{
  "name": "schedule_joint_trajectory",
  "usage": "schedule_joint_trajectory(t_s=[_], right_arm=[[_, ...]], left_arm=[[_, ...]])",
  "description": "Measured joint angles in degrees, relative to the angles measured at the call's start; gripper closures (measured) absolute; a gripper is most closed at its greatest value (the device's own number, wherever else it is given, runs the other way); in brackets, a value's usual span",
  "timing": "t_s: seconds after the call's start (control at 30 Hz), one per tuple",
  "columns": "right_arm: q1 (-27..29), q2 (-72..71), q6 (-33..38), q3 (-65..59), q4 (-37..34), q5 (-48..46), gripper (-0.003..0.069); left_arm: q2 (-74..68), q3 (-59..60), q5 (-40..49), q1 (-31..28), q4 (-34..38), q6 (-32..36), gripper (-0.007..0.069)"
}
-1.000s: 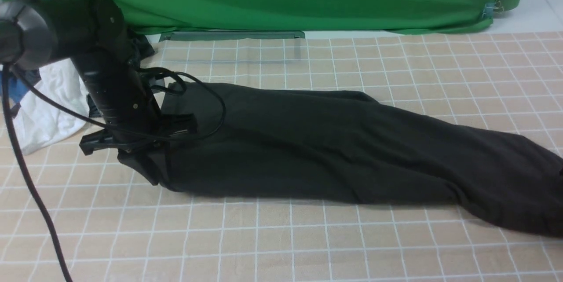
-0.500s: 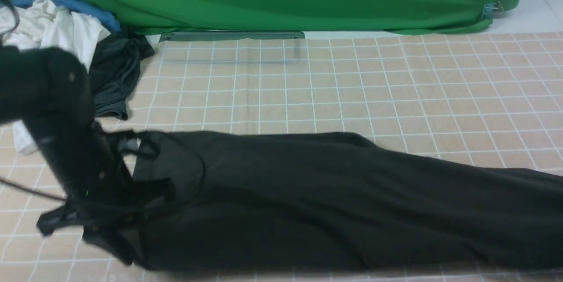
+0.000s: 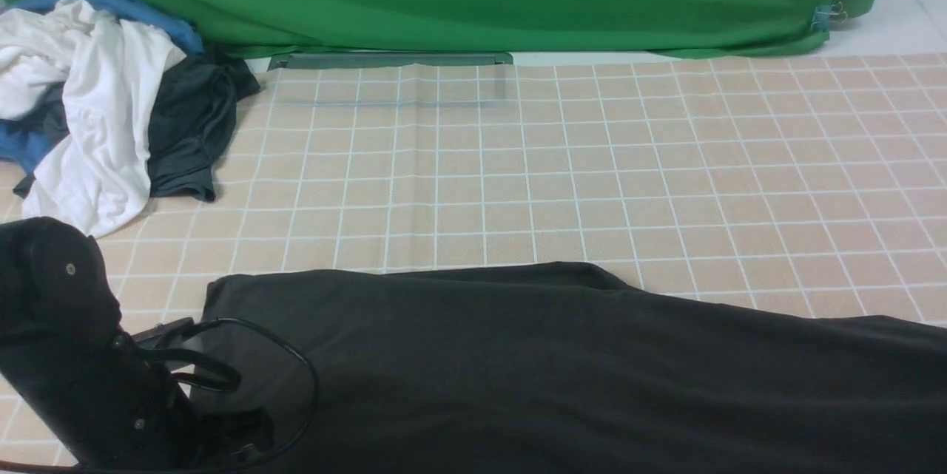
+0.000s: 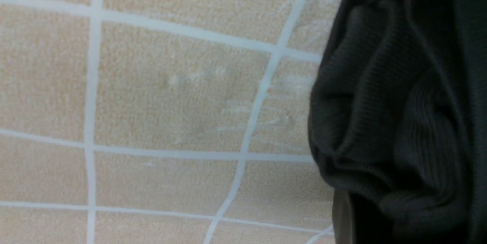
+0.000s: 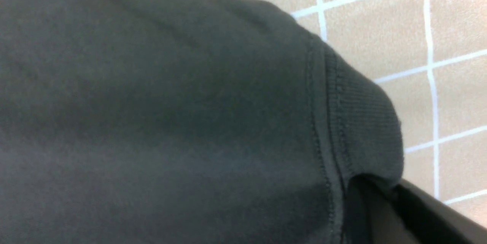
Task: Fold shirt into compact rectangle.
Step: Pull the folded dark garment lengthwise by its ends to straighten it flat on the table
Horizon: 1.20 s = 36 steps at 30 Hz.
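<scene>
Black cotton shirt [image 3: 562, 363], lying stretched long and low across the near checked tabletop [image 3: 518, 163]. Being held at both ends: left tool [image 4: 365, 213] clamping bunched ribbed cloth, right tool [image 5: 380, 206] pinching a ribbed edge. Seemingly narrowed lengthwise already; crosswise folding into a rectangle apparently remaining. Lying well apart from heaped clothes [image 3: 96, 104].
</scene>
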State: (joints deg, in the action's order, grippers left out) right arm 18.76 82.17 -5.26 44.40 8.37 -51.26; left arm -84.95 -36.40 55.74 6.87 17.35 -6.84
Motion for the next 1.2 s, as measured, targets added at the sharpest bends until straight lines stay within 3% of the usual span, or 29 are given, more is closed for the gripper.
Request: schedule_joint_trajectory(t_s=[0.2,0.5,0.6,0.77,0.9,0.97,1.0,1.07,1.13,1.2], right_arm=[[0.0,0.0,-3.18,-0.11,5.72,0.41,0.0608],[2.01,0.0,-4.17,-0.11,6.78,1.07,0.0608],[2.16,0.0,-4.24,-0.11,6.95,1.07,0.0608],[2.16,0.0,-4.24,-0.11,6.87,1.29,0.0597],[2.16,0.0,-4.24,-0.11,6.93,1.35,0.0504],[2.16,0.0,-4.24,-0.11,6.87,1.35,0.0322],[2.16,0.0,-4.24,-0.11,6.87,1.35,0.0322],[2.16,0.06,-4.24,-0.11,6.87,1.44,0.0162],[2.16,0.53,-4.24,-0.11,6.8,1.51,0.0078],[2.16,1.95,-4.24,-0.11,6.43,1.51,0.005]], left_arm=[[0.0,0.52,-2.0,0.0,6.28,2.44,0.056],[-0.1,0.15,-2.71,0.0,8.01,3.72,0.0545],[-0.1,-0.4,-2.15,0.0,8.01,3.95,0.0504],[0.7,-3.18,-0.37,0.0,7.6,4.14,0.0298],[2.45,-7.59,1.16,0.0,5.72,4.14,0.0153],[3.71,-11.76,2.47,0.0,4.11,2.69,0.0071],[3.79,-12.04,2.55,0.0,4.05,2.69,0.0065],[4.5,-14.69,3.09,0.0,3.68,1.76,0.0028],[4.78,-16.49,3.49,0.0,3.55,1.37,0.0024],[4.9,-17.76,3.72,0.0,3.5,1.24,0.0029]])
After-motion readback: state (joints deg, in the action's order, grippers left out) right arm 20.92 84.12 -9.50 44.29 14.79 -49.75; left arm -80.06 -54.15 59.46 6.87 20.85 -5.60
